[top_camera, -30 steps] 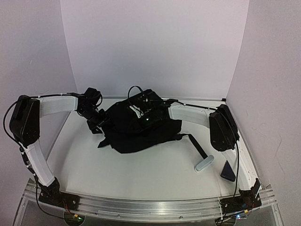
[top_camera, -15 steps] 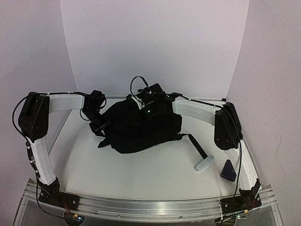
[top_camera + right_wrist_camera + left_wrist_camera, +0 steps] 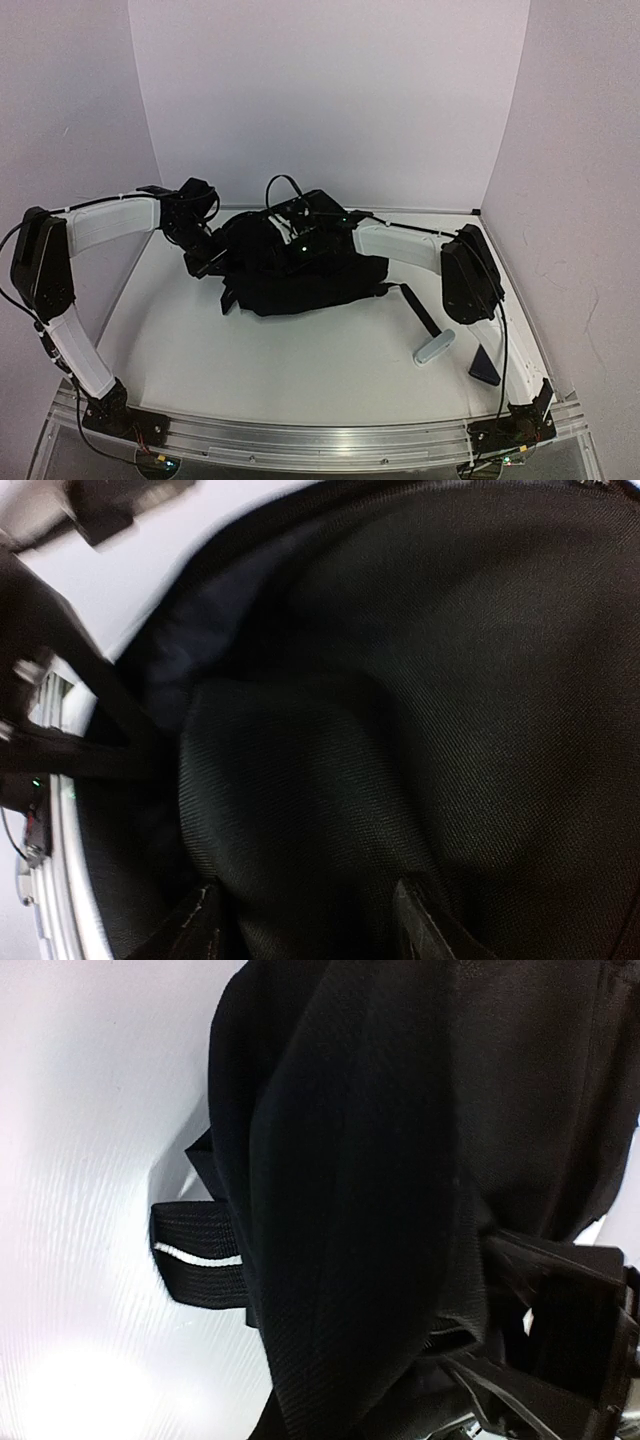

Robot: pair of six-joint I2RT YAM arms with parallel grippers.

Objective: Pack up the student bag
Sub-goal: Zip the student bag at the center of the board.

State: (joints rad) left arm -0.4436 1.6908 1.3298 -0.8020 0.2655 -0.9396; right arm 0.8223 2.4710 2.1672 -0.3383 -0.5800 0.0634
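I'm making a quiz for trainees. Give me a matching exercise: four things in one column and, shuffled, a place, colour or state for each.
1 backpack
2 bar
3 pouch
4 left gripper

A dark blue, just right of the bar
B shut on the backpack's left edge
C black, biggest thing in view
D white, just left of the pouch

Pairs: 1-C; 2-D; 3-A; 4-B

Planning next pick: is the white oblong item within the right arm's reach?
Probably yes: the white oblong item lies uncovered near that arm's base; the right gripper is open at the student bag.
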